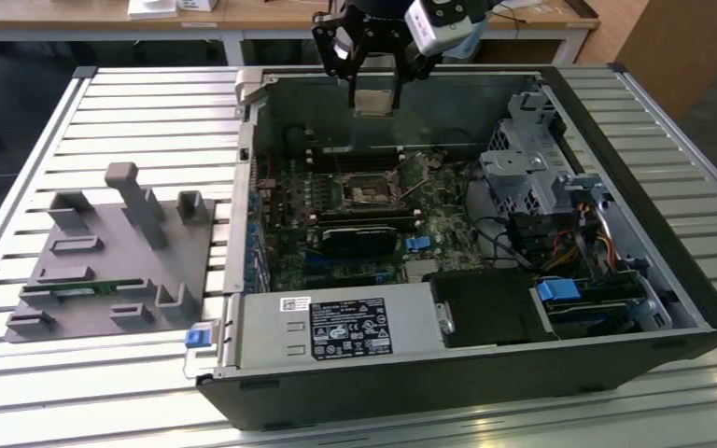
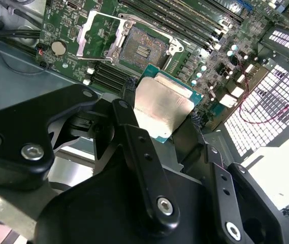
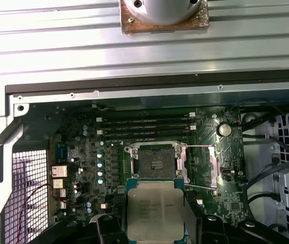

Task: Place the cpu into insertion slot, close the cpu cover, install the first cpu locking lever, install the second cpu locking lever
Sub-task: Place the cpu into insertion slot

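Observation:
My gripper (image 1: 375,93) is shut on the cpu (image 2: 162,107), a flat square chip with a dull silver top, held by two opposite edges between the black fingers (image 2: 129,91). The cpu (image 3: 154,211) hangs above the open computer case, a short way off from the insertion slot (image 3: 157,161). That slot (image 2: 141,48) is a square socket with a dark recessed centre on the green board, and it holds nothing. Beside the slot the cpu cover (image 3: 213,165) stands flipped open. In the exterior view the slot (image 1: 369,193) lies below the gripper, inside the case.
The case (image 1: 657,280) lies open on a slatted metal table (image 1: 147,121). Long black memory slots (image 3: 144,127) run beside the socket. A power supply (image 1: 333,329) and a drive cage with cables (image 1: 545,196) fill the case's near and right parts. A grey fixture (image 1: 109,261) sits at the exterior view's left.

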`<state>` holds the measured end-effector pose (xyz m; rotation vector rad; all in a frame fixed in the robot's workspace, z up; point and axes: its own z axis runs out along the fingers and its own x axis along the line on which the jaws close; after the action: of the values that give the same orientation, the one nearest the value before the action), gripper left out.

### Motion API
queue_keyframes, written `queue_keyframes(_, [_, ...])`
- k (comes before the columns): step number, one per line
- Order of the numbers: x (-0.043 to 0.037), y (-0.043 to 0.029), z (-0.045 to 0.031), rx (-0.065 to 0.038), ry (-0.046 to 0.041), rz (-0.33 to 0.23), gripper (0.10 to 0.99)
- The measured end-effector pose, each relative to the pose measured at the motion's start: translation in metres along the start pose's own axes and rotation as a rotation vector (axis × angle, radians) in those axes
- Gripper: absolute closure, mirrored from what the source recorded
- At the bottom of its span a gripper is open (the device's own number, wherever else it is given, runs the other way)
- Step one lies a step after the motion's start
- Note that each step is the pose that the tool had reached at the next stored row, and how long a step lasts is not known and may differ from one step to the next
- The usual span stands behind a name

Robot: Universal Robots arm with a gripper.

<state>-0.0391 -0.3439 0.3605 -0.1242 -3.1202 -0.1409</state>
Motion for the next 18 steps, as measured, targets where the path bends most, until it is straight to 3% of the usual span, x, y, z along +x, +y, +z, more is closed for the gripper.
queue_keyframes(18, [0.0,0.0,0.0,0.0,-0.0009,0.01,0.545])
